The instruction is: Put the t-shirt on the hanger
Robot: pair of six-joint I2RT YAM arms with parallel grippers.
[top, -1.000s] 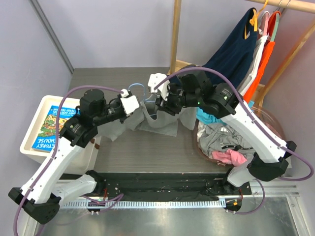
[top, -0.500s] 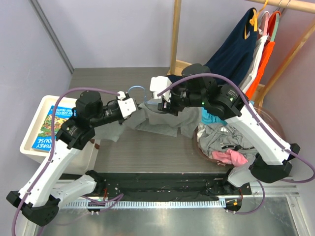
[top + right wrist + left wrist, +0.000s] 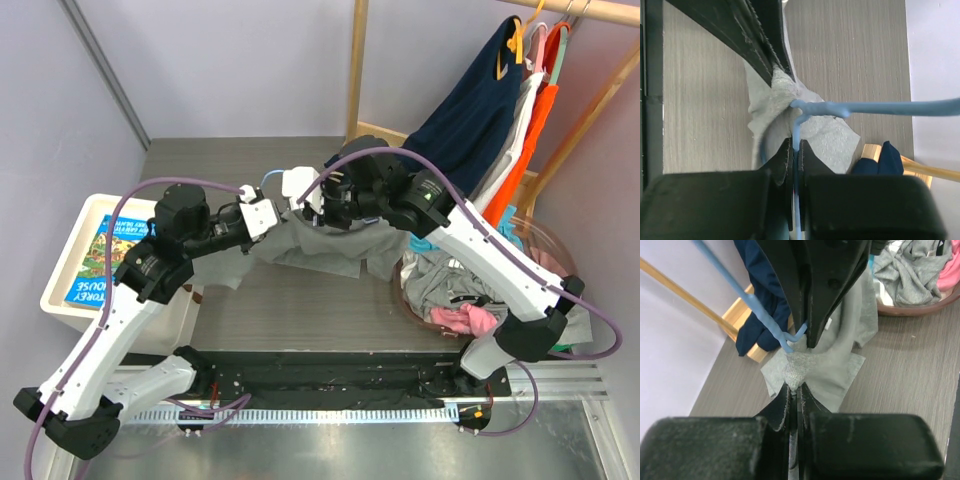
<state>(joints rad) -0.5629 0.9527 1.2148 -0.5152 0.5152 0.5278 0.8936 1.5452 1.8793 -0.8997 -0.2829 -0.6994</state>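
Note:
The light-grey t-shirt [image 3: 330, 245] hangs lifted above the table's middle, bunched between both grippers. My left gripper [image 3: 283, 212] is shut on a fold of the t-shirt [image 3: 812, 367] by its collar. My right gripper [image 3: 300, 200] is shut on the thin pale-blue hanger [image 3: 796, 137], whose hook [image 3: 272, 177] curves up behind the grippers. In the left wrist view the hanger [image 3: 757, 310] runs up and left, meeting the shirt's collar. In the right wrist view the t-shirt [image 3: 772, 107] drapes round the hanger's neck. Most of the hanger's arms are hidden inside the cloth.
A round basket [image 3: 545, 250] of loose clothes stands at the right. A wooden rack [image 3: 357, 70] behind holds a navy garment [image 3: 465, 110] and others on yellow and pink hangers. A white bin [image 3: 75, 270] with a book stands at the left.
The right gripper has moved left and closer to the left one, carrying shirt and hanger with it. The right arm has reached further left; the hanger's hook now shows less above the grippers.

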